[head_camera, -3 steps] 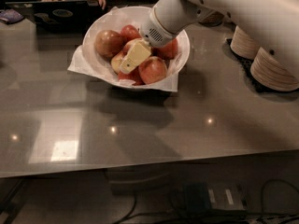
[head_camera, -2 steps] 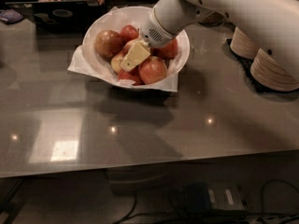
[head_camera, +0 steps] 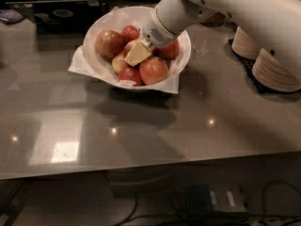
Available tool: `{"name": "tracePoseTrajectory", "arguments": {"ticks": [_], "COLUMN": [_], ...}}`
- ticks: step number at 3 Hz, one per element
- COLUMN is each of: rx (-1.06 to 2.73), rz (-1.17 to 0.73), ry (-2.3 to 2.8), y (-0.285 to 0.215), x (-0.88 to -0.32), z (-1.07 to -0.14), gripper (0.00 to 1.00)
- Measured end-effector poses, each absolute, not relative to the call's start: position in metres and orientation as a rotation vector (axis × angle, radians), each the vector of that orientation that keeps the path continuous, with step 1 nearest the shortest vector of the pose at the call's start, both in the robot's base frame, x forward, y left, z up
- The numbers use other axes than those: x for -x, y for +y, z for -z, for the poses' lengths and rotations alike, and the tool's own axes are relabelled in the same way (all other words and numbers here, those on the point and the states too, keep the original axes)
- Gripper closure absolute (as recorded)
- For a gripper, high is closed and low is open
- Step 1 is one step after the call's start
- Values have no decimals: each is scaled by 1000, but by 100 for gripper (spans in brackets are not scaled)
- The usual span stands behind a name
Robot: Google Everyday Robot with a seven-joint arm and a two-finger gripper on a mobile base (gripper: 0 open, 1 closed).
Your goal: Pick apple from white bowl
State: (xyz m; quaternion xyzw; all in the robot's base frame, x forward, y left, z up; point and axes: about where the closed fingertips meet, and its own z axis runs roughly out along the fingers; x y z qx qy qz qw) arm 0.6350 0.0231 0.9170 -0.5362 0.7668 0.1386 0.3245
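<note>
The white bowl (head_camera: pixel 184 55), lined with white paper whose corners stick out, stands at the back of the grey table and holds several apples. My gripper (head_camera: pixel 138 53) reaches down from the right into the middle of the pile, its pale tip resting among the apples. A large red apple with yellowish streaks (head_camera: pixel 153 70) lies just in front of and right of the tip. A dark red apple (head_camera: pixel 170 51) is partly hidden behind my wrist. A duller brownish-green apple (head_camera: pixel 109 43) lies at the left. No sticker shows on any of them.
Stacks of beige disposable plates (head_camera: pixel 275 72) stand on a dark mat at the right, beneath my arm. A dark tray (head_camera: pixel 51 15) and a person's hands are behind the bowl. The grey table top (head_camera: pixel 141 131) spreads toward me.
The gripper has shifted only slightly within the bowl. The apples have not visibly moved.
</note>
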Motion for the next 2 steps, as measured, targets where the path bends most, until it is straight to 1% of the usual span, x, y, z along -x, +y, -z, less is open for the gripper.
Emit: {"name": "tracePoseTrajectory", "arguments": {"ticks": [1,2], "rx": [1406,1424], "rz": [-363,-402], "ry": [2011,1980], "y": [23,23], "x": [-635,-632], "z": [-917,-922], "gripper": [100,100]}}
